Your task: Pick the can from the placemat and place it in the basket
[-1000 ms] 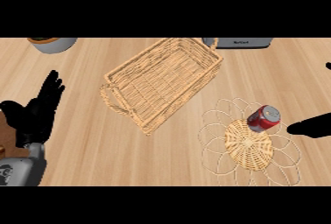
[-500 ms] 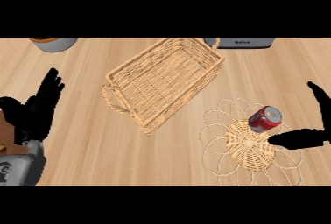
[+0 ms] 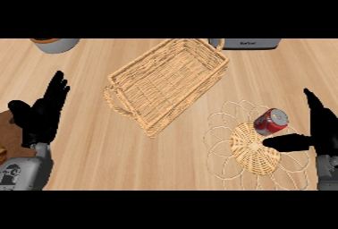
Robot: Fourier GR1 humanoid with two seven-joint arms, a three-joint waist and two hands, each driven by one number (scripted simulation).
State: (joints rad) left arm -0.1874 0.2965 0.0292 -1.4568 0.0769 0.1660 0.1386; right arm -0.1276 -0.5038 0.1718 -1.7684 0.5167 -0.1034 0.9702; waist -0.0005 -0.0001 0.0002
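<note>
A red can (image 3: 271, 121) with a silver top lies tilted on a round wicker placemat (image 3: 254, 150) at the lower right. My right hand (image 3: 321, 132) stands open just right of the can, fingers pointing up and the thumb stretched left below the can, not touching it. A rectangular wicker basket (image 3: 168, 80) sits empty in the middle of the wooden counter, up and left of the placemat. My left hand (image 3: 41, 114) is open at the left edge, fingers up, resting.
A grey bowl-like container (image 3: 55, 44) shows at the top left edge. A grey appliance (image 3: 247, 43) stands at the top edge behind the basket. A dark brown object (image 3: 6, 129) lies at the left edge beside my left forearm.
My right hand has come further into view from the right edge and moved closer to the can, with the thumb now under it. The left hand shifted slightly.
</note>
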